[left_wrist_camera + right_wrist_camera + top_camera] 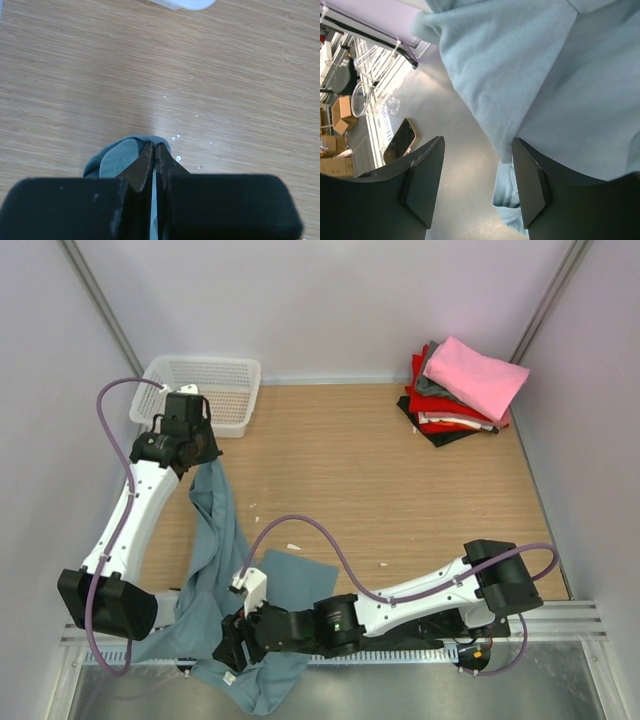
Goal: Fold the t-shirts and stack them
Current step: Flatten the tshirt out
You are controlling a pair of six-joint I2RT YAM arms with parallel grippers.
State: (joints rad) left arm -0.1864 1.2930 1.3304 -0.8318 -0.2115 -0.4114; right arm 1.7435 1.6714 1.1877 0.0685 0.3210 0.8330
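Observation:
A large dusty teal-blue t-shirt (pixel 212 570) stretches from the left gripper down to the near table edge, where it hangs over. My left gripper (pixel 200 455) is shut on its upper end; in the left wrist view teal cloth (pixel 117 157) bunches at the closed fingertips (pixel 156 149). My right gripper (pixel 232 640) is open at the shirt's near lower part; in the right wrist view the shirt's hem (pixel 520 100) hangs between the spread fingers (pixel 530 185). A stack of folded shirts (pixel 455 405), pink on top over grey, red, white and black, sits at the far right.
A white lattice basket (pixel 205 390) stands at the far left, just behind the left gripper. Small white specks (pixel 292 546) lie on the wooden table. Grey walls close the sides. A metal rail (pixel 560 620) runs along the near edge.

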